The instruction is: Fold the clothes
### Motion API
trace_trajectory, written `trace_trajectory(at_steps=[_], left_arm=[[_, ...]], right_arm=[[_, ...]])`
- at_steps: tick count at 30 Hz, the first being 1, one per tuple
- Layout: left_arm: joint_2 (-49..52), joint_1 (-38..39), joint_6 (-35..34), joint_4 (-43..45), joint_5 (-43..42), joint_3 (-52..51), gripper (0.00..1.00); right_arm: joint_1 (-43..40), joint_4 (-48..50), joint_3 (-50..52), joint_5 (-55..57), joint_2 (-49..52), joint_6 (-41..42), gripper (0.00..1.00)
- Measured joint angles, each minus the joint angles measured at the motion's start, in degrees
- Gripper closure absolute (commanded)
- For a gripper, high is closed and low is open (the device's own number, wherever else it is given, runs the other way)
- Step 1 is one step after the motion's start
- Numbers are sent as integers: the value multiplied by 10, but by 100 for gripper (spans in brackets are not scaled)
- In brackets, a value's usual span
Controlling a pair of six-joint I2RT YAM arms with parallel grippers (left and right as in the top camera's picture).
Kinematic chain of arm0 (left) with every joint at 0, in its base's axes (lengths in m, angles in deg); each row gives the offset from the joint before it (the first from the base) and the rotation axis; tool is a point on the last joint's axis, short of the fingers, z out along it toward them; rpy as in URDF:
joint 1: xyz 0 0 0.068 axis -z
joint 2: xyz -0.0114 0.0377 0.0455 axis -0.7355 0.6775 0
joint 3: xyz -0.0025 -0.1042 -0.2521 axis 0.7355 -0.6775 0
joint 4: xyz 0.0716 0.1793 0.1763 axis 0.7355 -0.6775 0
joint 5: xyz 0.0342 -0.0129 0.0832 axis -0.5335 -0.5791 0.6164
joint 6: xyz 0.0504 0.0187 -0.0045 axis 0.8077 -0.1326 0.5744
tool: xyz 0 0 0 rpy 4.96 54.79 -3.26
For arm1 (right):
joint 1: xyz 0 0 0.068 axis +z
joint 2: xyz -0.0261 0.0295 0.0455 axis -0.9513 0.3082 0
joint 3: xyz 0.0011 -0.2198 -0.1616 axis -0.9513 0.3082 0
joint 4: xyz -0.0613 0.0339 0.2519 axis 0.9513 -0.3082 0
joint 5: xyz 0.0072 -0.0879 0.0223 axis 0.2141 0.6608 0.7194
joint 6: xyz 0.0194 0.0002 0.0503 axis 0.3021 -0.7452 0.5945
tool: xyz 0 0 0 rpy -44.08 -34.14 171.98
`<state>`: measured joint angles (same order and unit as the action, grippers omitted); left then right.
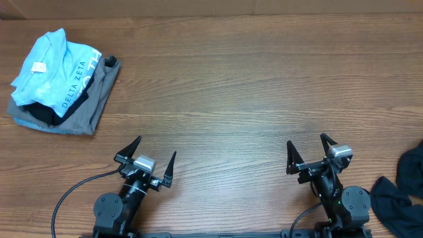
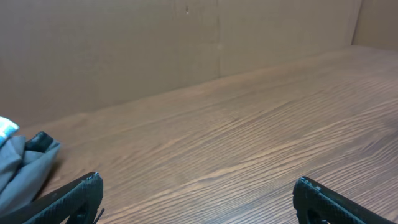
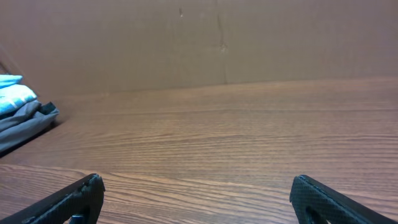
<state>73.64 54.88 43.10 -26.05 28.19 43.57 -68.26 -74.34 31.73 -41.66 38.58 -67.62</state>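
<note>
The clothes, a crumpled black T-shirt, lie at the table's near right edge and are partly cut off by the overhead frame. No tag shows. My right gripper stands open just left of it, apart from the cloth, with nothing between its fingers. My left gripper is open over bare wood at the near left. In the left wrist view the gripper spans only table, and the right wrist view shows the same for its gripper. The black shirt is out of both wrist views.
A pile sits at the far left corner: a light blue shirt lettered "DELTA ZETA" on a grey folded garment, with dark cloth between. The grey garment also shows in the right wrist view. A brown wall backs the table.
</note>
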Motion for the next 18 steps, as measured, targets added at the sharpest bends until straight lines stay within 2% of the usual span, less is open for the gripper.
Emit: trace_trajectory(at_steps=[7, 11, 14, 18], left_arm=[[0, 0, -87, 0, -14, 0, 0], [0, 0, -125, -1, -55, 3, 0], [2, 0, -137, -23, -79, 38, 0], [33, 0, -140, -78, -78, 145, 0]], right_arm=[[0, 5, 0, -89, 0, 19, 0], [0, 13, -6, -134, 0, 52, 0], [0, -1, -52, -149, 5, 67, 0], [0, -43, -170, -157, 57, 76, 0]])
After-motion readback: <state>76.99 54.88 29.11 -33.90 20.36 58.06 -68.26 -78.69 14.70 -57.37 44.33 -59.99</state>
